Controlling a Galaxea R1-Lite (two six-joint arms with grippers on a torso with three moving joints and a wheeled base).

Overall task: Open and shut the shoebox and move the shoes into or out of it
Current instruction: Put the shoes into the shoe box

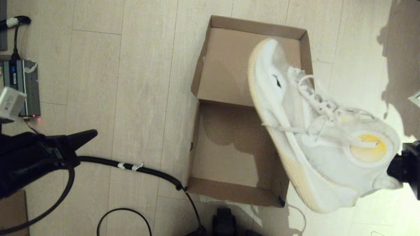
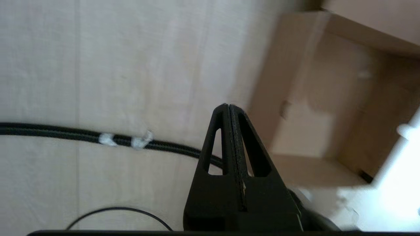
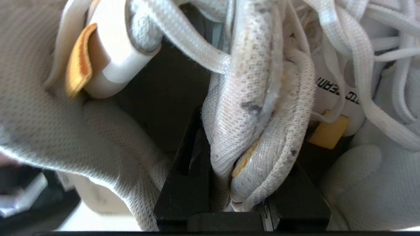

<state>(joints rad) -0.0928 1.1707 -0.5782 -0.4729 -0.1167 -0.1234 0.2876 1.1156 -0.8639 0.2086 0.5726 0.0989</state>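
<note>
A pair of white sneakers [image 1: 315, 131] is held above the open shoebox [image 1: 229, 98]; the left gripper [image 1: 88, 135] is moving at left.

shoe [image 1: 315, 137]: white mesh cloth, woven laces | box [image 1: 229, 144]: plain matt brown cardboard | floor [image 1: 131, 82]: pale smooth wood-look planks | left gripper [image 2: 228, 108]: matt black plastic

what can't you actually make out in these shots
- Head view: the right gripper is mostly cut off by the edge and masked by the shoes.
- Head view: shoebox right wall hidden behind them.
- Left wrist view: shoebox interior blurred beyond the left gripper.
</note>
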